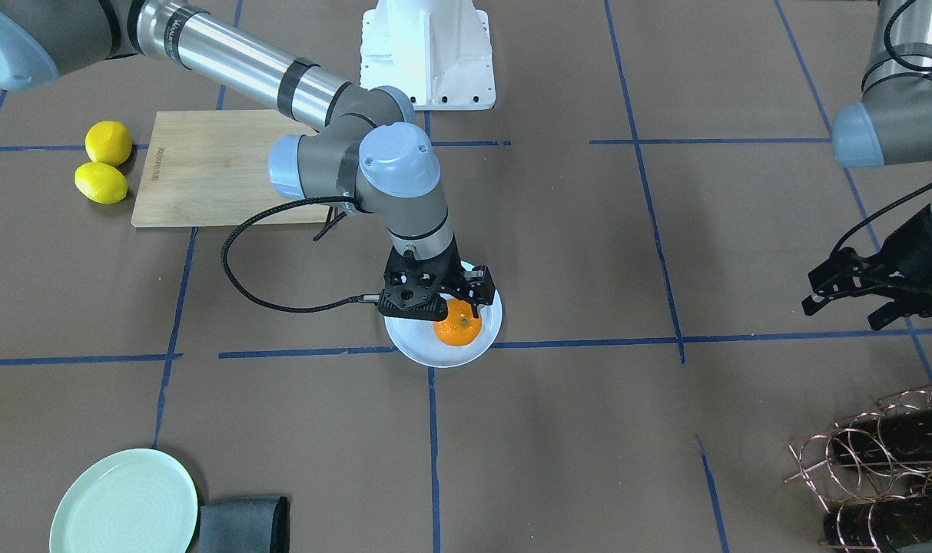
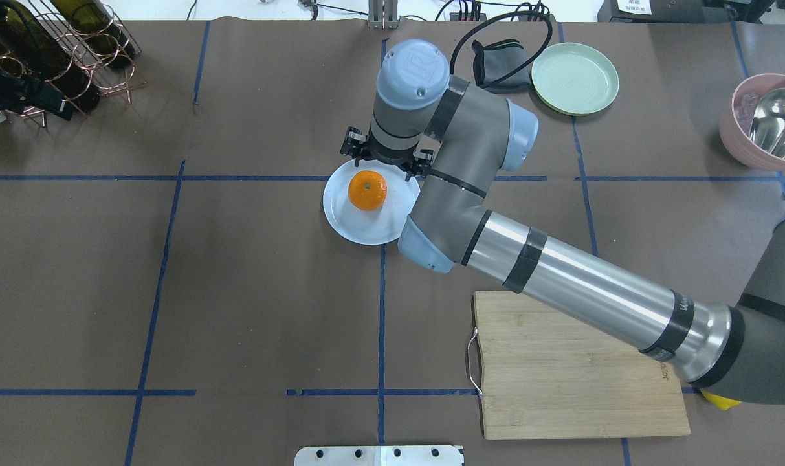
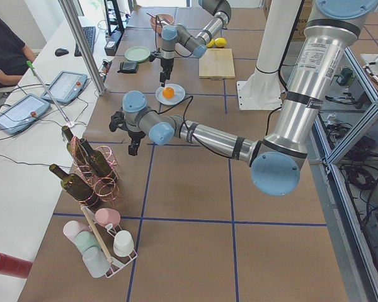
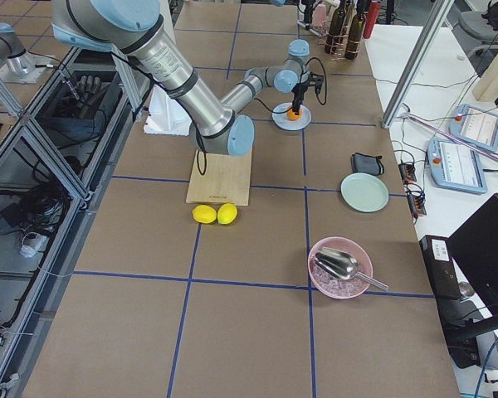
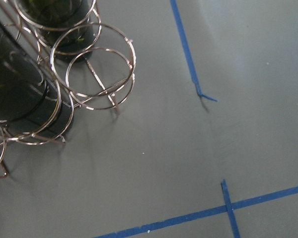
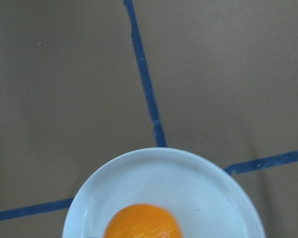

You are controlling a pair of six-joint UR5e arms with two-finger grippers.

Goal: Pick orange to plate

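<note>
The orange [image 1: 458,326] lies on the pale blue-white plate [image 1: 416,347] near the table's middle, toward the plate's far side in the overhead view [image 2: 367,190]. My right gripper [image 1: 456,298] hangs just above the fruit, open, its fingers spread to either side and not touching it. The right wrist view shows only the top of the orange [image 6: 143,222] on the plate [image 6: 188,181]; no fingers appear there. My left gripper [image 1: 848,301] hovers open and holds nothing, far off beside the wine rack [image 1: 880,461].
Two lemons [image 1: 106,163] sit next to a wooden cutting board [image 1: 204,169] under the right arm. A mint-green plate [image 1: 124,503] and a grey cloth [image 1: 243,526] lie at the operators' edge. A pink bowl with a metal scoop [image 2: 767,129] stands far right.
</note>
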